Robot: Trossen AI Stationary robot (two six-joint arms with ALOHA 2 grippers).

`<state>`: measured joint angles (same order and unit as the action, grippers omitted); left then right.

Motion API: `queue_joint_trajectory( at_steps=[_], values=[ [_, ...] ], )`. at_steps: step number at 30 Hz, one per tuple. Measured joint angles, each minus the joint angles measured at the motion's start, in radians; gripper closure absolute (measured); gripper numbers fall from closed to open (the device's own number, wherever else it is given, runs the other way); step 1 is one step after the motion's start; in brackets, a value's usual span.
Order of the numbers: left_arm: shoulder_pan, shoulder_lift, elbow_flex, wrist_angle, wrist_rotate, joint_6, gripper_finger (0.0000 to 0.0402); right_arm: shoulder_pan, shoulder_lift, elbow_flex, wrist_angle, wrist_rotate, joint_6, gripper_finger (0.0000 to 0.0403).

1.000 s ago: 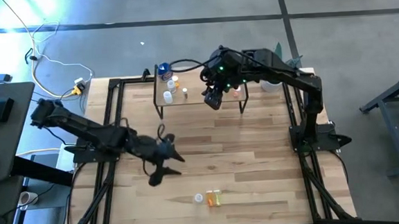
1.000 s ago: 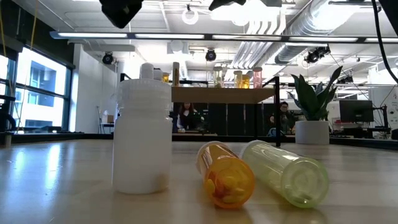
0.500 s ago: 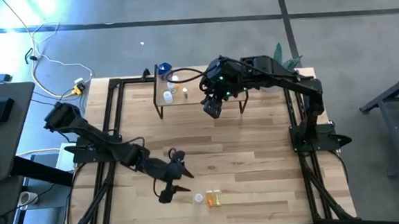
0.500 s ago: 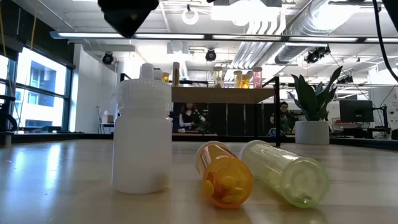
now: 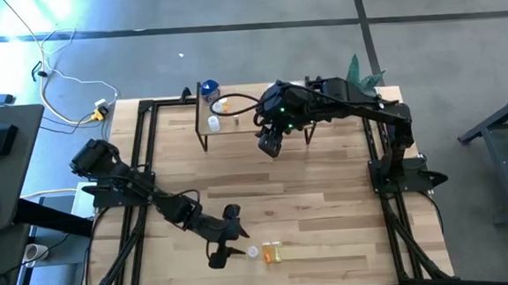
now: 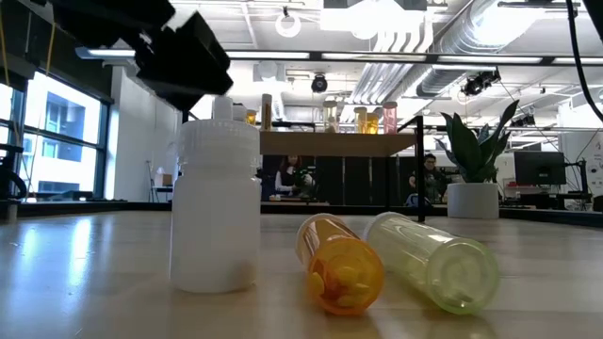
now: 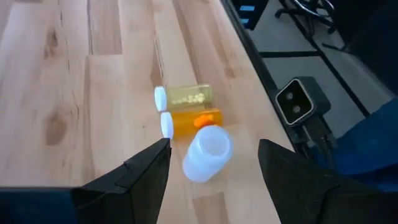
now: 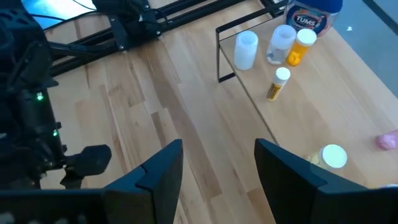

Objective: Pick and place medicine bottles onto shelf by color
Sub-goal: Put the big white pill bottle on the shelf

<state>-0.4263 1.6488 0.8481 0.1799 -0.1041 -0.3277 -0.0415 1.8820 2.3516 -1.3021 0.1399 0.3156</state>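
Note:
A white bottle [image 5: 253,251] stands upright near the table's near edge, beside an orange bottle [image 5: 271,255] and a yellow one [image 5: 272,246] lying on their sides. My left gripper [image 5: 231,240] is open and empty, just left of the white bottle; in the left wrist view [image 7: 213,144] the white bottle [image 7: 205,158] shows between its fingers, untouched. My right gripper [image 5: 270,142] is open and empty over the near edge of the shelf [image 5: 244,125]. The shelf holds a blue-topped bottle [image 8: 311,12], white ones [image 8: 246,48], an orange one [image 8: 303,45] and a pink one [image 8: 387,142].
A potted green plant [image 5: 356,70] stands at the table's far right, to the right of the shelf. The black frame rails [image 5: 140,158] run along the table's left and right sides. In the low view people sit in the room behind the table [image 6: 429,179].
My left gripper has gone toward the table's near edge and to the right, and down toward the white bottle. My right gripper has drawn a little from the shelf toward the near edge. The bottles have kept still.

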Motion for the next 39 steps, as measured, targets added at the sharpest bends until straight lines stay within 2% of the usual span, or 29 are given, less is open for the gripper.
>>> queue_joint_trajectory(
  at_steps=[6,9,13,20,29,35,39],
  values=[
    [0.0,0.057,0.0,0.093,0.04,0.005,0.0144,0.026,0.0,0.0,-0.001,0.05,0.002,0.0213],
    [-0.006,0.074,0.0,0.113,0.021,0.042,0.0138,0.036,0.0,0.0,-0.001,0.061,0.002,0.0213],
    [-0.008,0.084,0.001,0.116,-0.021,0.086,0.0138,0.038,0.0,0.0,-0.001,0.061,0.002,0.0213],
    [-0.005,0.106,0.002,0.134,-0.016,0.147,0.0137,0.038,0.0,0.0,0.0,0.061,0.002,0.0213],
    [-0.005,0.191,0.034,0.162,0.002,0.148,0.0137,0.035,0.0,0.0,0.0,0.061,0.0,0.0213],
    [0.0,0.246,0.08,0.162,0.011,0.148,0.0137,0.035,0.001,0.0,-0.009,0.097,-0.001,0.0213],
    [0.002,0.25,0.083,0.152,0.009,0.139,0.0138,0.035,0.001,0.0,-0.021,0.098,-0.001,0.0213]
  ],
)
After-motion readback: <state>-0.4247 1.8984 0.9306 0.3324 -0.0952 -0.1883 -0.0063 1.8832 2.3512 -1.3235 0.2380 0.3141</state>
